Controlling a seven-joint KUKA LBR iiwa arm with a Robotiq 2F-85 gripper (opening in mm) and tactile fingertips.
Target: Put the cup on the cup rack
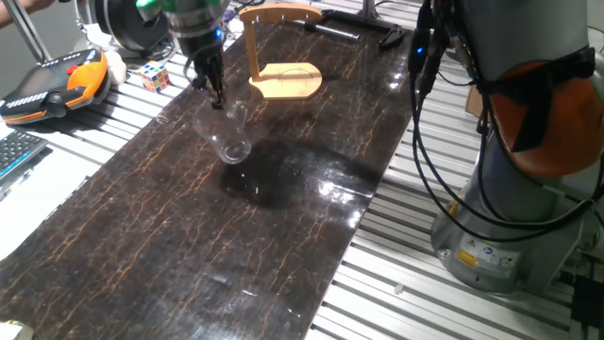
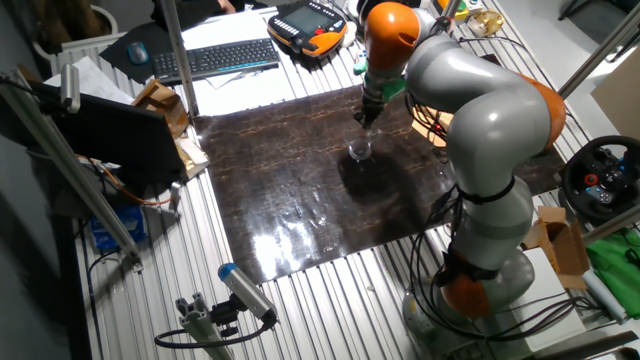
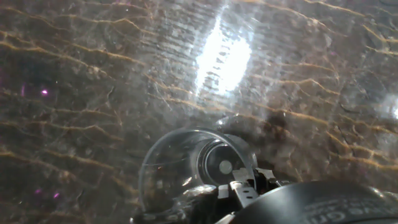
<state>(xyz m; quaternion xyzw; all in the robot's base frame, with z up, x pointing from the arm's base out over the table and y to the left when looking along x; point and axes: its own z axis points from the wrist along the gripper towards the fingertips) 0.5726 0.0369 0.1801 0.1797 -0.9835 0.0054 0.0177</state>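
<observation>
The cup (image 1: 229, 138) is a clear mug with a handle, hanging tilted above the dark marble-patterned mat (image 1: 189, 246), and its shadow lies on the mat below and to the right. My gripper (image 1: 216, 95) is shut on its rim from above. The hand view looks down into the cup (image 3: 198, 167), with the fingertips (image 3: 244, 188) at its rim. From the other fixed view the cup (image 2: 360, 150) hangs under the gripper (image 2: 366, 121). The cup rack (image 1: 283, 81), light wood with a flat base, thin post and curved top arm, stands just behind and to the right of the cup.
A Rubik's cube (image 1: 156, 76), an orange teach pendant (image 1: 52, 85) and a keyboard (image 1: 14, 151) lie left of the mat. Black tools (image 1: 359, 33) lie at the mat's far end. The robot base (image 1: 510, 208) and its cables (image 1: 425, 142) stand to the right.
</observation>
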